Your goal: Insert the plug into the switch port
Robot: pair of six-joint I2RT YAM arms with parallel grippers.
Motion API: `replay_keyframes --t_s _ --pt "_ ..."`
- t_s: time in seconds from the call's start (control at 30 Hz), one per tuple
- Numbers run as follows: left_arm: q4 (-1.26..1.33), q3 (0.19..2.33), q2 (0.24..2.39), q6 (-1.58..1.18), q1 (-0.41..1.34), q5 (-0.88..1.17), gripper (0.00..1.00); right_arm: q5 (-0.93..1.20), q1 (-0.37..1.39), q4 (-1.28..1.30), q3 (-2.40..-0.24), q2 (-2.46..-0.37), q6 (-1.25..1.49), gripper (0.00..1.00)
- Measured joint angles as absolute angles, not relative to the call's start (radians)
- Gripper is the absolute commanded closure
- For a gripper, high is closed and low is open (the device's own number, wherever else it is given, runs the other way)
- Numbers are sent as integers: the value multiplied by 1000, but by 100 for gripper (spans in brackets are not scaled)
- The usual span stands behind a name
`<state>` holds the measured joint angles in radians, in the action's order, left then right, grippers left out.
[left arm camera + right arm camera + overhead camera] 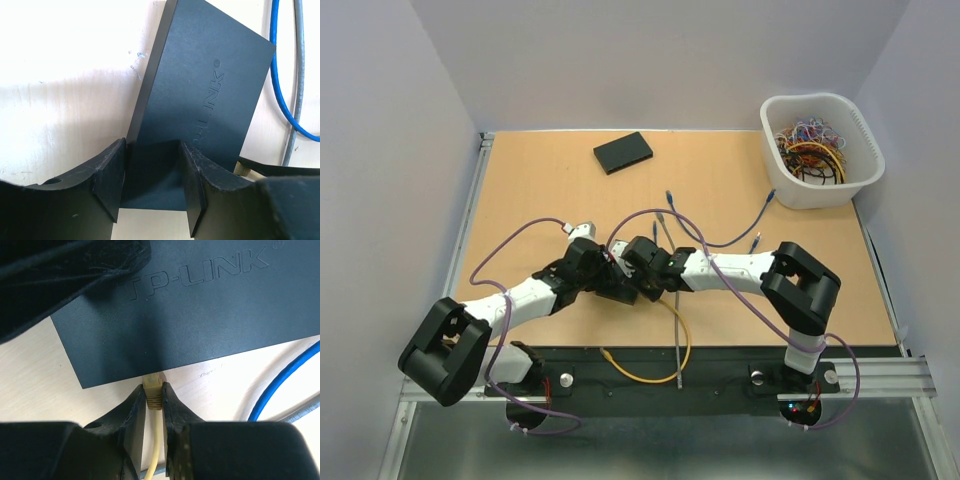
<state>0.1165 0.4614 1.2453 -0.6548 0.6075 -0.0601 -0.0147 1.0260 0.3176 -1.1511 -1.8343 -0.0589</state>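
**Seating yellow plug (152,386) into TP-Link switch (200,90)**

Left side: the left gripper (152,180) is clamped across the near end of the switch, one pad at the long side away from the plug, the other over the top face. The body appears to lie flat on the table (60,75).

Centre: the plug's tip is brought up against the switch's front edge, under the top lip. The port face is hidden from both wrist views, so entry cannot be confirmed.

Right side: the right gripper (156,402) is closed on the plug's boot, and the yellow cable (156,455) trails back between the fingers. A blue cable (280,385) lies on the table just right of the plug, apart from it.

Step judged: final push-in, latch not yet shown.

Method notes:
- The plug is to be held square to the edge and driven straight along its own axis, without yaw.
- The left clamp is to be relied on as the backstop, so that the switch is not shoved away.
- Clip orientation cannot be read and should be checked if resistance is met.
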Motion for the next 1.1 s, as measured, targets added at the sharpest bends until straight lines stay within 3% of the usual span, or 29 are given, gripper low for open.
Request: replay_keyframes --t_s 1.1 --pt "250 430 1309 -652 719 -272 47 -11 1015 292 -1162 -1855 40 100"
